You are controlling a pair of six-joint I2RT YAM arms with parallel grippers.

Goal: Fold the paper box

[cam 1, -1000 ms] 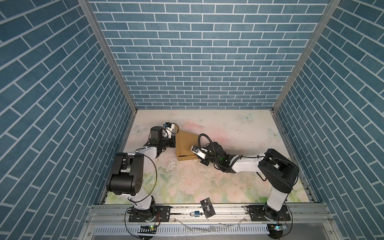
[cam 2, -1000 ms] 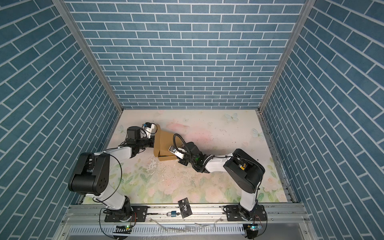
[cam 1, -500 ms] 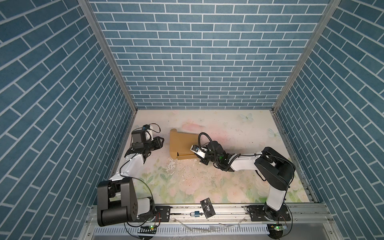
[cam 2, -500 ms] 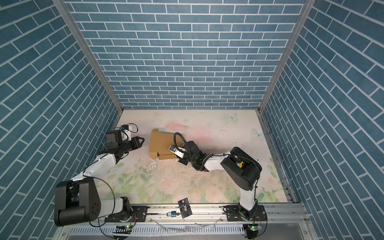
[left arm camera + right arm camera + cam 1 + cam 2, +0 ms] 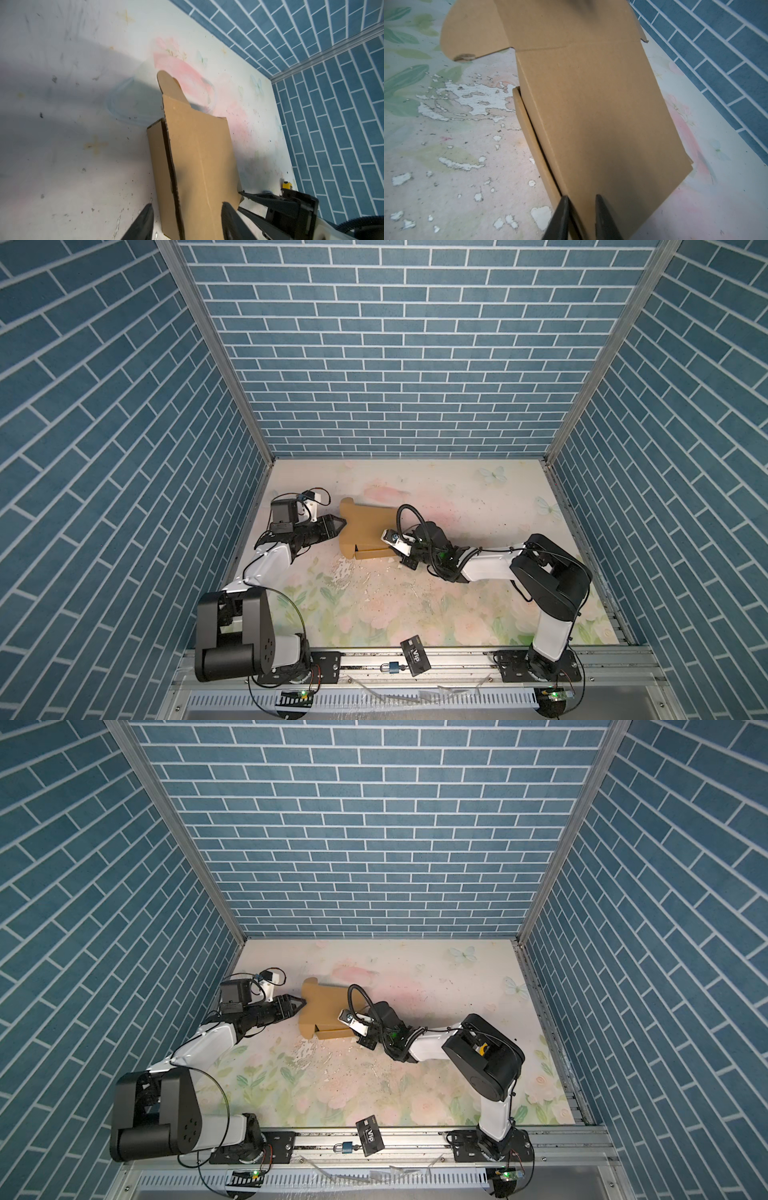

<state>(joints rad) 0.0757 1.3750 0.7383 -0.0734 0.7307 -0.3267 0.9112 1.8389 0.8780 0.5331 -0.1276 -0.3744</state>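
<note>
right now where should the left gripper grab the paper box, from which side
I'd take the paper box by its left-edge front flap, from the left: it juts thin and free toward the open left gripper; the right gripper holds the opposite edge.

Enclosure from above. Three walls (image 5: 399,364), covered in a blue brick pattern with white joints, meet at two metal corner posts (image 5: 225,364), far left and far right. The floor (image 5: 457,497) is a pale mat printed with pink flowers, green leaves and butterflies; white worn patches (image 5: 345,571) mark its middle. A metal rail (image 5: 457,662) borders the near edge. Lighting is even.
</note>
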